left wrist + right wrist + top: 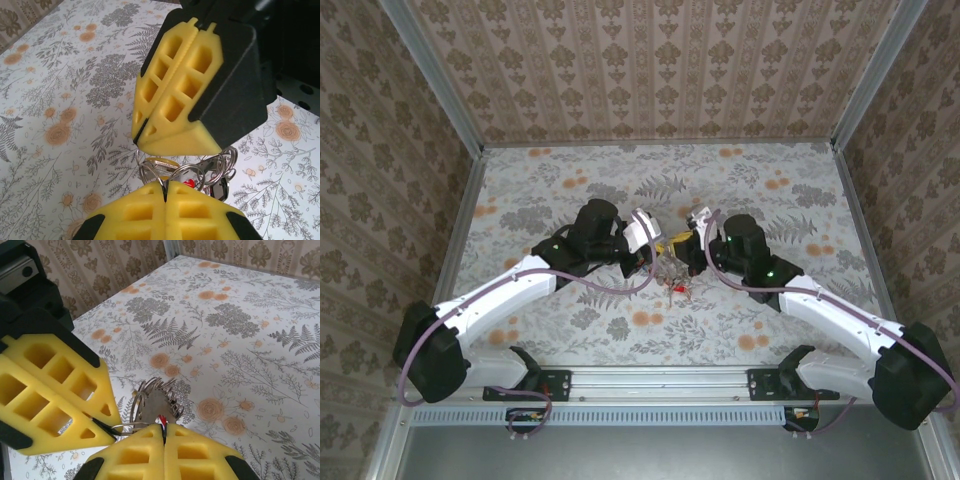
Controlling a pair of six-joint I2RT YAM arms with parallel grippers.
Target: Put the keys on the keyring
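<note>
Looking from the left wrist, you see your left pincer [165, 186] squeezed shut on the keyring [150, 172]. Its thin silver loops poke up just past the yellow tips. Your right pincer [163, 427] is squeezed shut too, pinching the keys [155, 407]. A flat blade stands up just above its tips, with a bit of red beside it. The two pincers sit close together with the bunch between them, over the flowery table [240, 340]. You cannot tell if the bunch touches it.
</note>
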